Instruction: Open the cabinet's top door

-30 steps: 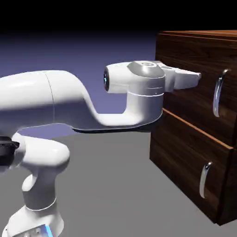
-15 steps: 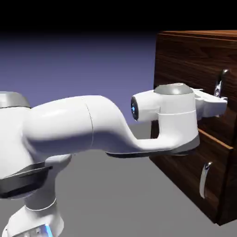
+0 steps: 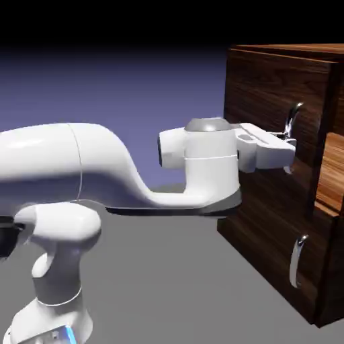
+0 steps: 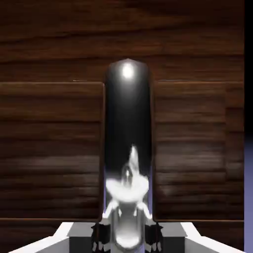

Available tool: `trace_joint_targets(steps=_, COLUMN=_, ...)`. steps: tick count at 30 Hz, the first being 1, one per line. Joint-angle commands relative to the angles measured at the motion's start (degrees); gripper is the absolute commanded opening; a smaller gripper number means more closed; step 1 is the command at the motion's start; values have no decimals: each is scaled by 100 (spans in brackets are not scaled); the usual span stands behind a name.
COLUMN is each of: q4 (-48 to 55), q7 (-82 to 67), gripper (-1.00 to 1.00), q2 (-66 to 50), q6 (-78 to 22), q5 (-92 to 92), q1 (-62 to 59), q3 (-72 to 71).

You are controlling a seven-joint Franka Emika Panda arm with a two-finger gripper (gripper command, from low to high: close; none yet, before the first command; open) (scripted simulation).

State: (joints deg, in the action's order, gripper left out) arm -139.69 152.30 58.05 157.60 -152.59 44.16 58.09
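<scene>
- Rising from ext. view's lower left: white Franka arm [image 3: 74,168], big rounded link running rightward, wrist w/ grey cap near centre.
- Reaching right at arm's end: white two-finger gripper [image 3: 287,142], level, pointed at cabinet front.
- Clamped shut on long curved silver bar handle [image 3: 291,119] of top door; handle's upper part poking up above gripper, lower part hidden behind it.
- Filling ext. view's right side: large boxy dark walnut-grain wooden cabinet [image 3: 262,201], standing on grey table [image 3: 168,282].
- Swung partly open: larger upper dark wood-grain door panel [image 3: 282,87], pulled out of cabinet front; lighter brown wood face [image 3: 330,175] showing at far right beside it.
- Sitting flush below: lower dark wood panel [image 3: 269,248] w/ shorter silver handle [image 3: 296,259], untouched, well apart from gripper.
- Hand view: wood grain across whole frame, thin blue strip of backdrop at right edge.
- Centred there: same silver bar [image 4: 127,148], large, upright, glossy, bright highlights near top and low down.
- Squeezing it at bottom edge: small grey fingertips [image 4: 101,238], one each side, touching bar.
</scene>
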Motion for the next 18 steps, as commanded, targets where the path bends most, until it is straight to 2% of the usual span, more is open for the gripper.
trace_joint_targets(steps=1, q4=-183, q7=-19, gripper=-100, q2=32, q6=-113, q5=123, q1=-207, q3=-167)
trace_joint_targets(steps=11, q4=-1968, q7=-476, gripper=-100, q2=798, q6=-1196, q5=1871, q1=-2171, q3=-2128)
trace_joint_targets(steps=18, q4=-2884, q7=-1005, gripper=-100, q2=1652, q6=-1902, q5=3554, q1=-2949, q3=-3573)
